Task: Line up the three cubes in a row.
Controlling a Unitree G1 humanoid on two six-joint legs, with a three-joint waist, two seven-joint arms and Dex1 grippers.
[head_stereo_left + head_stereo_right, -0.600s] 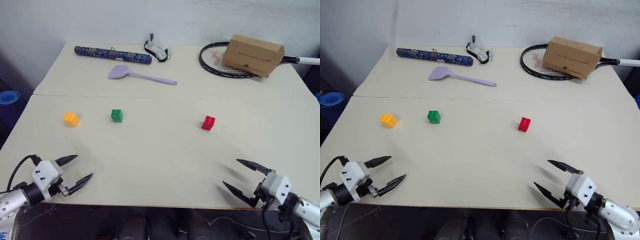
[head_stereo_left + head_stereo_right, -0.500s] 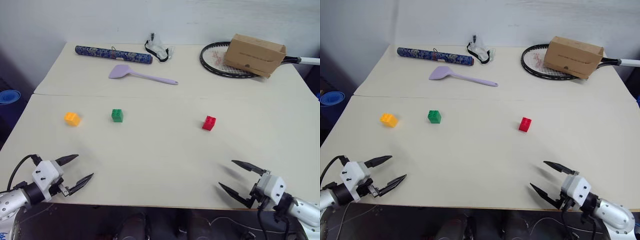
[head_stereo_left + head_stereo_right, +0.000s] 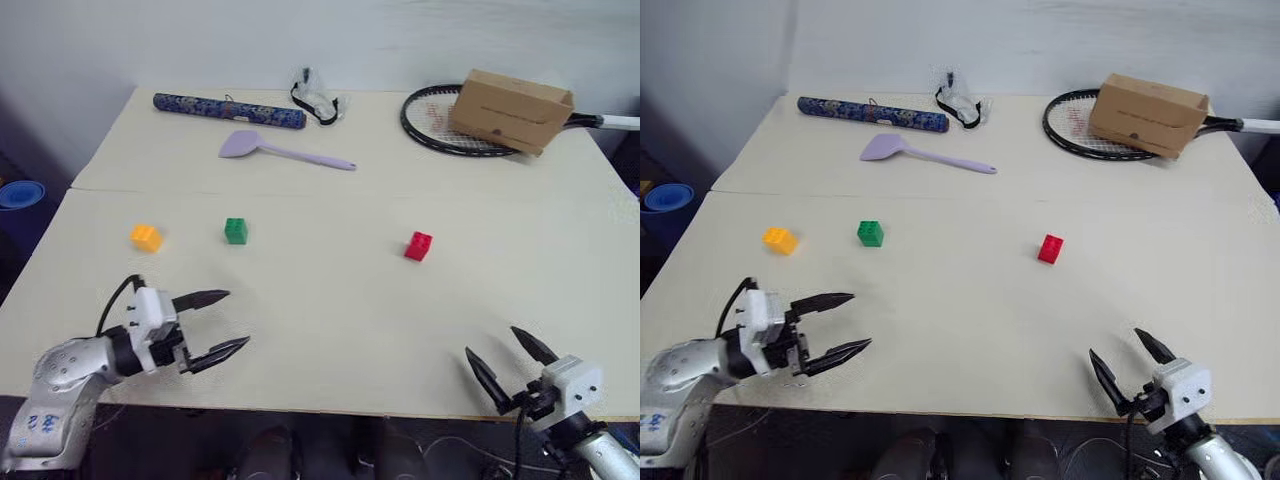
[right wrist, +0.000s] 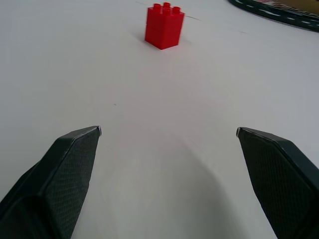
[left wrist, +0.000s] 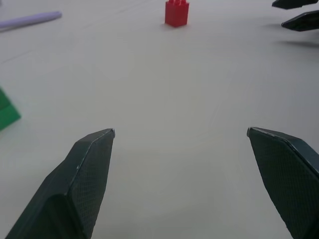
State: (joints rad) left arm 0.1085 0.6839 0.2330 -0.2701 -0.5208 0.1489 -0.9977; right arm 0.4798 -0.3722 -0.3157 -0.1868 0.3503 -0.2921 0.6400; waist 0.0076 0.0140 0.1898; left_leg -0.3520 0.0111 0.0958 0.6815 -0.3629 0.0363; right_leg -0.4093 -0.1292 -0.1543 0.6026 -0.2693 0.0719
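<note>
No brand, label or writing can be read on anything here; the cardboard box point(image 3: 511, 97) has faint marks on its side that are too small to make out, and the patterned blue tube point(image 3: 228, 110) shows only a pattern.

The left end effector point(image 3: 228, 323) hovers over the near left part of the pale bench point(image 3: 330, 310) with its two black fingers spread wide, pointing across toward the right, and it holds and touches nothing. The right end effector point(image 3: 508, 362) is at the near right edge of the bench, its fingers also spread wide, with nothing between them; in its wrist view the red cube point(image 4: 164, 26) stands well ahead of the fingertips, apart from them.

The three cubes sit across the middle of the bench, studs up. The orange-yellow cube point(image 3: 146, 237) is farthest left, the green cube point(image 3: 236, 231) is near it to the right, and the red cube point(image 3: 418, 246) is well apart from both, farther right and a little nearer the robot.

Along the far side lie the tube, a black strap with clear plastic point(image 3: 316, 98), a lilac spatula point(image 3: 283, 151) and a racket point(image 3: 440, 122) with the box resting on its strings
</note>
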